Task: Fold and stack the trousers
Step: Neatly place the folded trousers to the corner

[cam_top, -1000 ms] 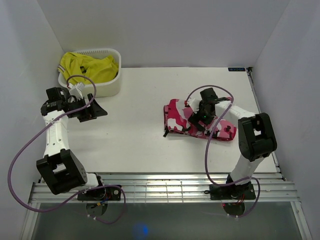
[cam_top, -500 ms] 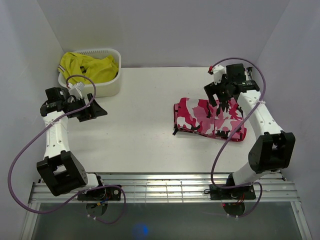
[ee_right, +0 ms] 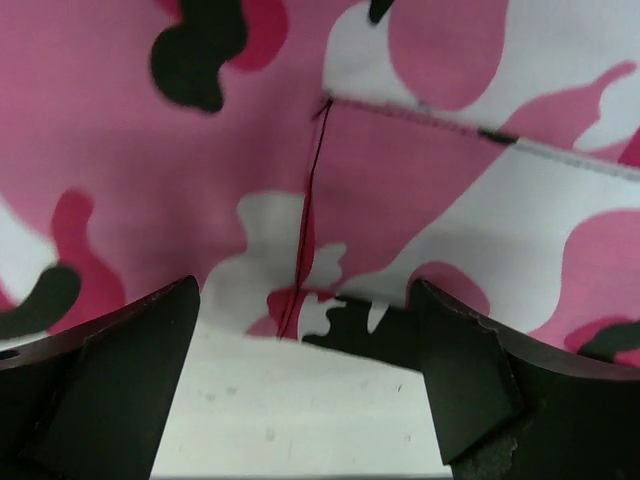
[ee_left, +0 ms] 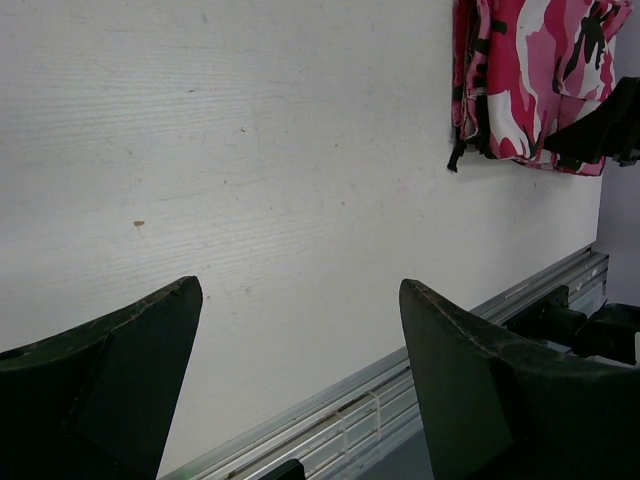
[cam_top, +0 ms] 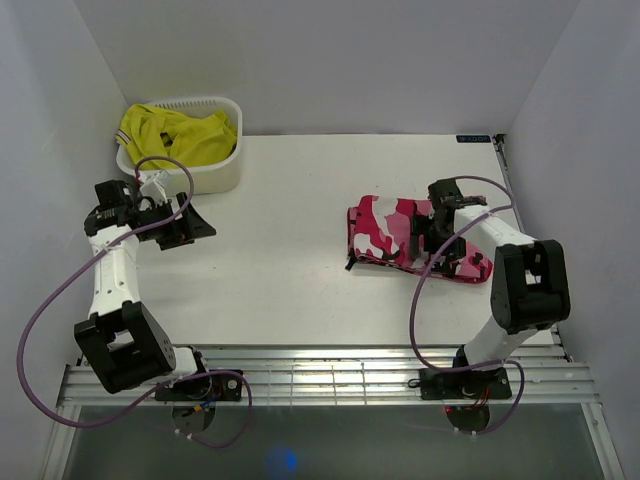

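Note:
The trousers lie folded in a compact pink, white and black camouflage bundle on the right half of the table. My right gripper hovers low over their right part, open; in the right wrist view its fingers straddle the near edge of the trousers, holding nothing. My left gripper stands open over bare table at the far left, well apart from the cloth. In the left wrist view the trousers show at the top right, beyond the open gripper.
A white basket holding a yellow garment stands at the back left, just behind my left arm. A metal rail runs along the table's near edge. White walls close in the left, back and right sides.
The trousers shifted a little right early in the second. My right arm lifted off them toward the back right, then came back down over their right part. The left arm barely moved.

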Motion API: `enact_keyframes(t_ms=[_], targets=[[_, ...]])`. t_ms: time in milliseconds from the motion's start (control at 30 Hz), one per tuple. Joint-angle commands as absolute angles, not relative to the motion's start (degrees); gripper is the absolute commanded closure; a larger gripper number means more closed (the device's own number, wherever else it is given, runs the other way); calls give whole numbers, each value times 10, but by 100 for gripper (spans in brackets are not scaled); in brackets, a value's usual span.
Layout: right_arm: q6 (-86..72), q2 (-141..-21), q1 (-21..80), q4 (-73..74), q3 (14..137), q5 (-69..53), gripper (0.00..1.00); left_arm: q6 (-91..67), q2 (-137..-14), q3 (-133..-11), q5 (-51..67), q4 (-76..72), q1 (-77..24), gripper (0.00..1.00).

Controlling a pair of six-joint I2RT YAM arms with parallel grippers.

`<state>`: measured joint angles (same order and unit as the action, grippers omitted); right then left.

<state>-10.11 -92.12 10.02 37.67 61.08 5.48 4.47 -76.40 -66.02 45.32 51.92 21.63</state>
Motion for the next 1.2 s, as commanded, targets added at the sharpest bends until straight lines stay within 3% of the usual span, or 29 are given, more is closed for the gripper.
enact_keyframes(t_ms=[0,233,433,667,900,1167], targets=[[-120,-985,100,289,628,148,7,42,-741,-653,446,507,215,9],[-51,-1173,40,259,739,150,0,63,-742,-661,411,521,216,9],[63,-1249,-22,258,867,74,4,75,-741,-644,401,524,215,9],[177,-1331,-63,286,1002,37,2,66,-752,-630,403,518,215,9],[183,-1408,-103,323,1135,49,2,62,-761,-628,398,515,215,9],[192,-1419,-106,308,1157,6,7,62,-764,-631,395,517,215,6]])
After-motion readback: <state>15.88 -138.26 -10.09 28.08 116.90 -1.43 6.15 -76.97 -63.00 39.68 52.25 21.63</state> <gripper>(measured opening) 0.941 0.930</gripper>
